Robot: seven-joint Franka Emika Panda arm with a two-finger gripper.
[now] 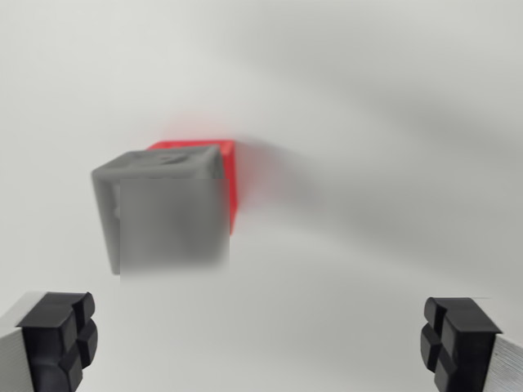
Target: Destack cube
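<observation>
Claw (260, 341) wide apart, empty | grey cube (163, 208) on red cube (229, 175)

Probably a lab: bare white tabletop (368, 122), blurred view.

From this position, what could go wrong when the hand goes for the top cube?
1. The grey cube sits toward the wrist view's left, not midway in the open hand; descending straight could strike it with one finger.
2. The grey cube overhangs the red cube unevenly, so a push might topple it.
3. The picture is blurred, so edges are hard to judge.
</observation>
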